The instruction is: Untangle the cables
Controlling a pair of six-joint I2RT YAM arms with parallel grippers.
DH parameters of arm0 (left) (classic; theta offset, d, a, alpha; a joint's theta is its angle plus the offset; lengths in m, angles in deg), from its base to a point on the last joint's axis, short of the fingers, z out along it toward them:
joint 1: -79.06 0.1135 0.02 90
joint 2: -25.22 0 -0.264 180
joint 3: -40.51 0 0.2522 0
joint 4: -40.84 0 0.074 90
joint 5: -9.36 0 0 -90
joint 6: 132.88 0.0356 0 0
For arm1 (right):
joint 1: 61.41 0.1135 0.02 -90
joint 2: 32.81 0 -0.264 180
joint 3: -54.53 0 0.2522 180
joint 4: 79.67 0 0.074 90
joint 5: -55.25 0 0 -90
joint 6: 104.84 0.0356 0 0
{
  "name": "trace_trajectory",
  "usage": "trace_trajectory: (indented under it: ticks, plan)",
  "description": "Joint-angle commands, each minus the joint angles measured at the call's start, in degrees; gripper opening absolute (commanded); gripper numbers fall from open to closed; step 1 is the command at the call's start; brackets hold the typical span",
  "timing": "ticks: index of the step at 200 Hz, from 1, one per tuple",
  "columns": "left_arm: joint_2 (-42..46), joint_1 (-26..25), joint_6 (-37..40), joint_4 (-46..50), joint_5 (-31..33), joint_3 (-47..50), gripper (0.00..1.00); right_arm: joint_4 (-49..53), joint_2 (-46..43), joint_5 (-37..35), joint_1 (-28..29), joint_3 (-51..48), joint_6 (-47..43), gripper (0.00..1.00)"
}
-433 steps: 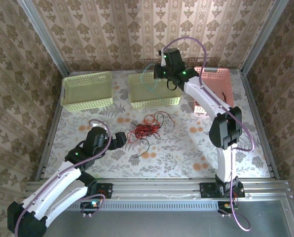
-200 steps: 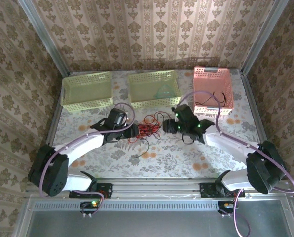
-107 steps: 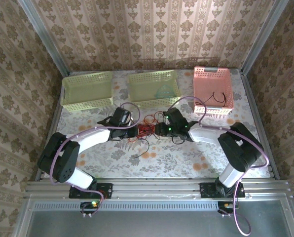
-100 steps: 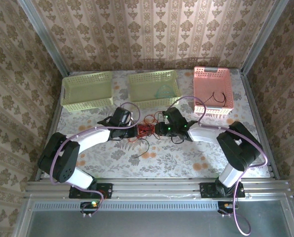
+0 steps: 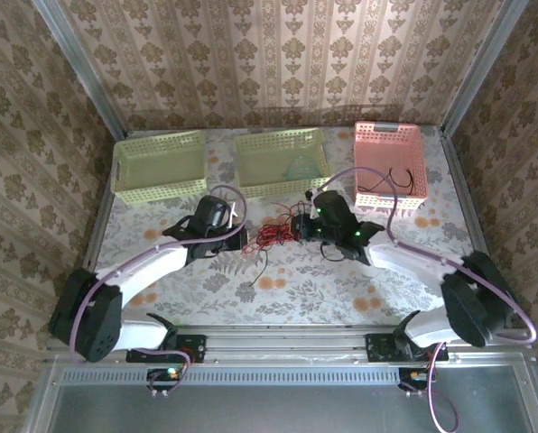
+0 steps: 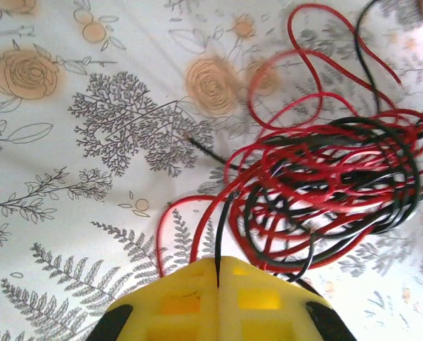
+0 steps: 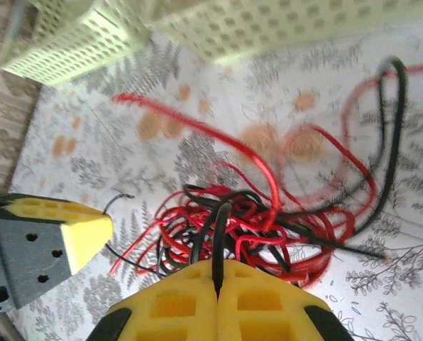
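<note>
Both arms have closed in on the tangle of red and black cables [image 5: 267, 234] in the middle of the desk [image 5: 341, 280]. A couple of seconds ago the right arm [image 5: 404, 257] was up over the middle basket [image 5: 282, 187] and the left arm [image 5: 152, 262] sat back near its base. A second ago each pair of jaws stood partly apart on either side of the heap. Now the left jaws are pinched tight, with a black strand [image 6: 218, 241] running out of the seam between their yellow pads [image 6: 176, 298]. The right jaws are closed the same way on another black strand [image 7: 218, 241] at the opposite edge of the tangle. Compared with half a second ago, the two wrists look slightly further apart, so the pull seems to be just starting. A pale teal cable [image 5: 296, 168] lies in the middle basket and a black cable [image 5: 391, 178] in the pink basket [image 5: 388, 128], so some sorting looks done, while the red and black knot is still to be worked loose. Whether the two pinched strands belong to one cable cannot be told, and if they do, pulling could tighten the knot.
</note>
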Motion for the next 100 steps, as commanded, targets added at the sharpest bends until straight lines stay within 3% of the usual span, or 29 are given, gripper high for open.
trace_trajectory:
  ticks: [1, 29, 44, 58, 100]
  plan:
    - [4.74, 0.40, -0.20, 2.97, -0.85, -0.02, 0.00, 5.84, -5.14, -5.21, 0.27, 1.65, -3.23, 0.00]
    - [8.49, 0.49, -0.21, 5.03, 0.50, -0.39, 0.00, 8.88, -9.44, -5.53, 0.58, 3.88, -4.45, 0.00]
    - [8.53, 0.58, 0.13, 5.85, -0.89, -0.91, 0.41, 10.05, -11.26, -5.85, 1.49, 5.41, -5.17, 0.00]
    - [8.02, 0.42, 0.43, 6.53, -2.59, -1.57, 0.64, 11.86, -12.11, -6.02, 2.97, 7.50, -5.90, 0.00]
    - [9.04, 0.01, 0.28, 8.21, -1.79, -2.76, 0.71, 12.81, -9.95, -4.47, 6.36, 10.68, -4.53, 0.00]
